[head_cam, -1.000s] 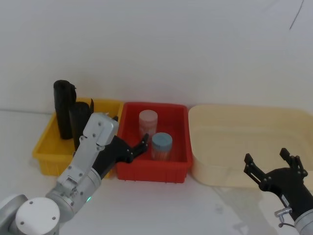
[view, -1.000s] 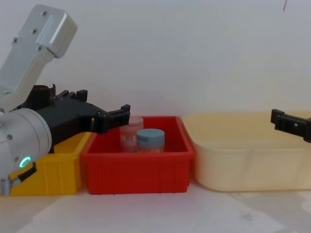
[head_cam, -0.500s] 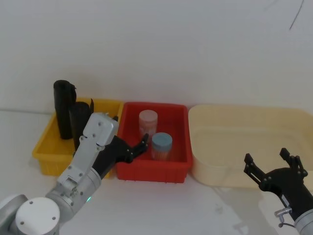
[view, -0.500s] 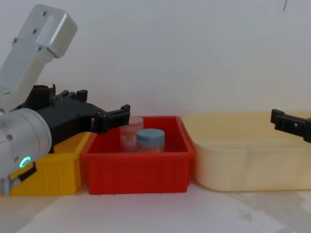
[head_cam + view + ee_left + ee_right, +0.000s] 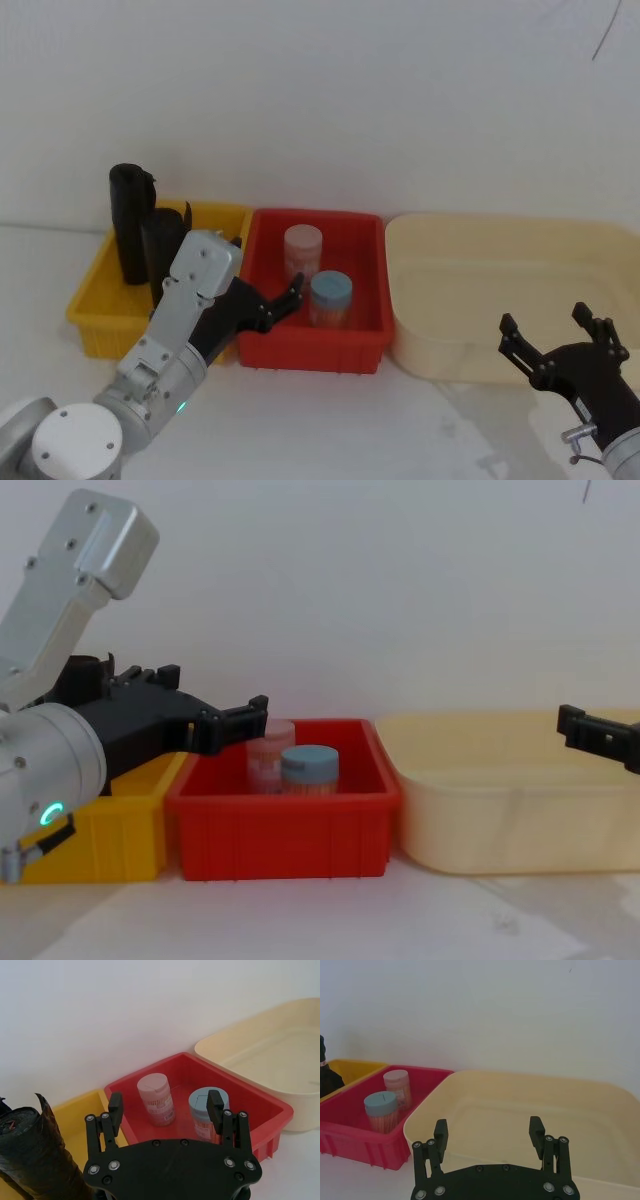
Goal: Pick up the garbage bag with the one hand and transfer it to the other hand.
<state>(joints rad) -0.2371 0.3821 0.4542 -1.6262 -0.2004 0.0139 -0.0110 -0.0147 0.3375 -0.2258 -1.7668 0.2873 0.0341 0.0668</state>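
The garbage bag [image 5: 128, 225] is a black roll standing upright at the back of the yellow bin [image 5: 88, 305]. A second, shorter black roll [image 5: 163, 250] stands just in front of it and looms close in the left wrist view [image 5: 35, 1155]. My left gripper [image 5: 272, 303], on the arm with the teal light [image 5: 48, 813], hovers open over the red bin's front left corner, to the right of the rolls and apart from them. Its fingers [image 5: 115, 1102] hold nothing. My right gripper [image 5: 545, 320] is open and empty, low in front of the cream tub [image 5: 480, 240].
The red bin [image 5: 310, 352] in the middle holds a pink-lidded jar [image 5: 303, 245] and a blue-lidded jar [image 5: 330, 293]. The three containers stand side by side against the white wall. White tabletop runs in front of them.
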